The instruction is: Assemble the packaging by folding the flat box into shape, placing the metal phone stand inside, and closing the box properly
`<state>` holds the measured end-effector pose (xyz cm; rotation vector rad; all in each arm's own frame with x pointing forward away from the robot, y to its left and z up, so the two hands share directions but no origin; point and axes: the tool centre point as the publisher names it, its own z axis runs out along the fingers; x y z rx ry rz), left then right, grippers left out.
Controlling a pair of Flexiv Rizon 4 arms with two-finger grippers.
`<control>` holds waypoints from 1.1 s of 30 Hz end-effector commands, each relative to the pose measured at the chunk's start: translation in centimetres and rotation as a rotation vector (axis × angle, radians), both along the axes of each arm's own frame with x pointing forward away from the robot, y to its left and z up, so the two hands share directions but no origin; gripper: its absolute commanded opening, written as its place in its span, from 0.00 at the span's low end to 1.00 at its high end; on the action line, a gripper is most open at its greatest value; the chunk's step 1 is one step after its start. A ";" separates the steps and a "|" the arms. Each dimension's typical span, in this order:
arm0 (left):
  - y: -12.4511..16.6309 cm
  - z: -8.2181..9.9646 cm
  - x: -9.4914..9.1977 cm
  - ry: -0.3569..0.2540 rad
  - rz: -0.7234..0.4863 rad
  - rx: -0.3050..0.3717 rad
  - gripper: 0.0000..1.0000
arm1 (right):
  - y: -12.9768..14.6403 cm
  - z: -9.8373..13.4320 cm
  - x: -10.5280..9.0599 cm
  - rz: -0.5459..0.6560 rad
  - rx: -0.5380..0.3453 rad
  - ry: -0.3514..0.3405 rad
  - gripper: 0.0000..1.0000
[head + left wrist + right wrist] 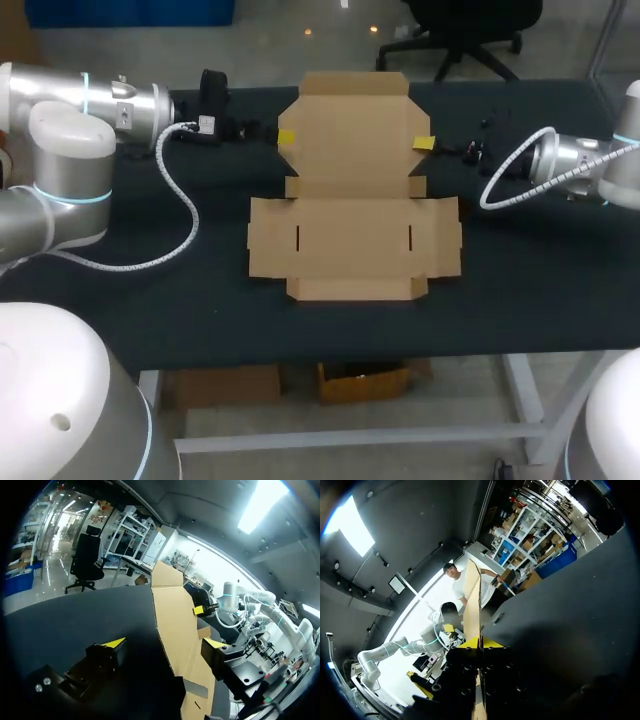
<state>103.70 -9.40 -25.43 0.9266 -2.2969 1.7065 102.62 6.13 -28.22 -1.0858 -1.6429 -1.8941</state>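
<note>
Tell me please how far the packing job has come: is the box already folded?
Done: nothing yet; the flat box is held up unfolded over the table. In hand: the right gripper pinches the right edge of the box's far panel, and the left gripper stands open around its left edge. Left: folding, putting in the phone stand, which I cannot see in any view, and closing.

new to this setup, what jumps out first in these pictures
A flat cardboard box is held up unfolded over the middle of the dark table. The left gripper and the right gripper sit at opposite side edges of its far panel, the right pinching the edge, the left open with the edge between its fingers.
</note>
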 end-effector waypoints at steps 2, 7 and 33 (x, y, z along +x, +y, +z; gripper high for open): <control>-0.6 0.1 0.5 -0.003 -0.021 -0.003 0.71 | 0.1 0.0 0.3 0.009 0.010 -0.011 0.00; -1.2 -0.1 0.7 -0.005 -0.041 -0.011 0.49 | 0.1 0.1 0.5 0.009 0.019 -0.023 0.00; -4.4 -0.3 0.8 0.018 -0.151 -0.079 0.46 | 0.8 0.7 1.2 0.010 0.037 -0.053 0.00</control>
